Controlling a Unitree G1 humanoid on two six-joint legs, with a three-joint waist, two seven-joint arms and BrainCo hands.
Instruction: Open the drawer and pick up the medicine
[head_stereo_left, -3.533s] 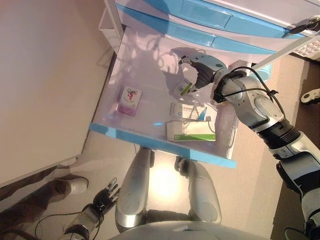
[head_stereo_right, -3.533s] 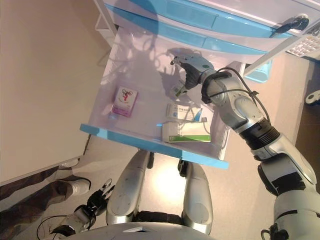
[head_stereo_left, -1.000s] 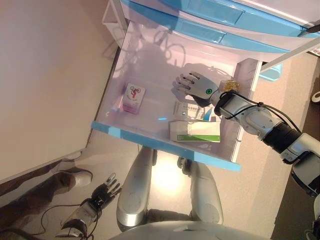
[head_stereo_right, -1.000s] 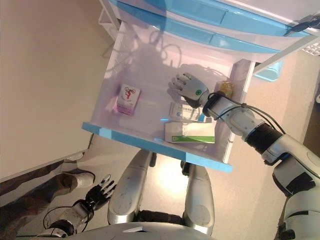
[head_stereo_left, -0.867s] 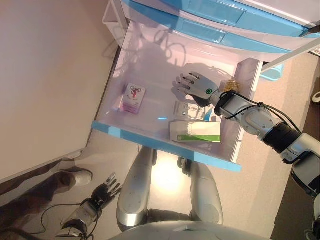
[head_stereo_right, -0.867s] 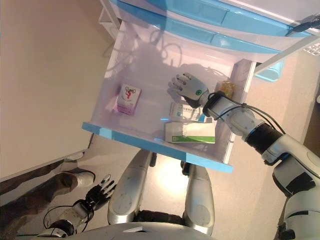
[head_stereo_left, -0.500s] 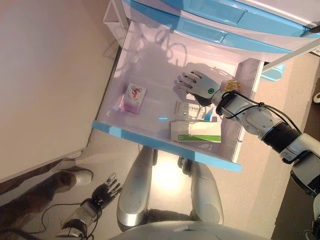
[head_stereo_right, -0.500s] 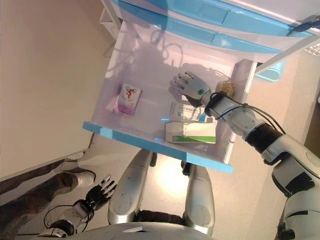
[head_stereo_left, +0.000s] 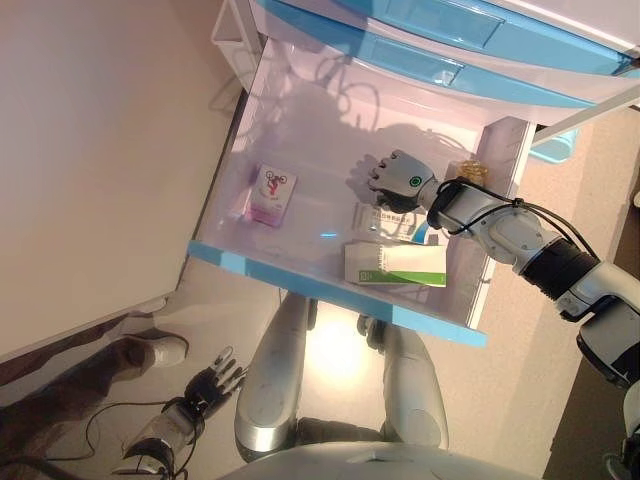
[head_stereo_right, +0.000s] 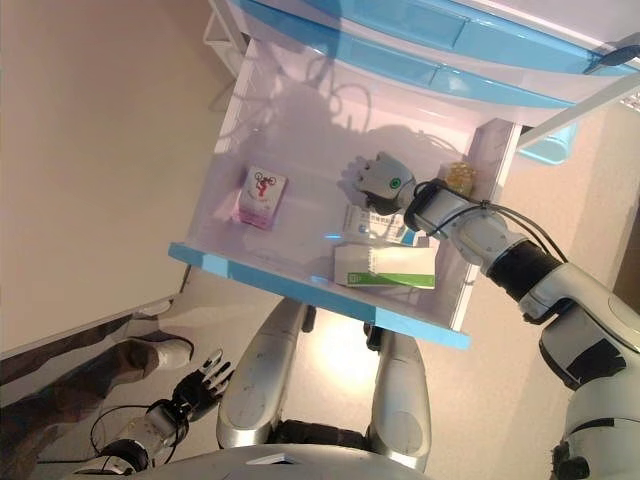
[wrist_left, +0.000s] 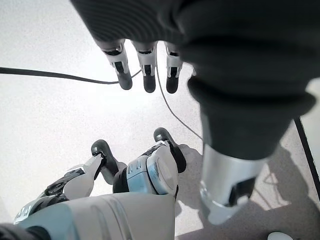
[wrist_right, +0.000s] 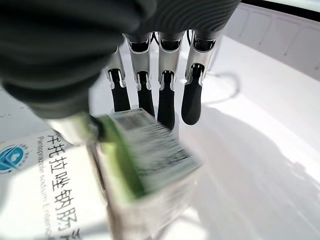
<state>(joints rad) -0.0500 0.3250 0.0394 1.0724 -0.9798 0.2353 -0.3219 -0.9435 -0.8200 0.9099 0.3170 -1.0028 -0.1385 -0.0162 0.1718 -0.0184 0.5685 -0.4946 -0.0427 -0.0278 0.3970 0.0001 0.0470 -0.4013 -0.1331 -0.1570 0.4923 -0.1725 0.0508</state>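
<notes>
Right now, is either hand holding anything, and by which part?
The right hand pinches a small green-and-white medicine box at one end, thumb against fingers. The left hand hangs open, holding nothing.

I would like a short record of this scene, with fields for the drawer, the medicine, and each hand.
drawer: open drawer, blue front
in drawer: pink box; green and white box; white box, partly under the right hand
right hand: right hand inside the drawer, fingers curled round a small green-edged box
left hand: left hand low by the floor, open, idle

Person's shoe on beige floor
</notes>
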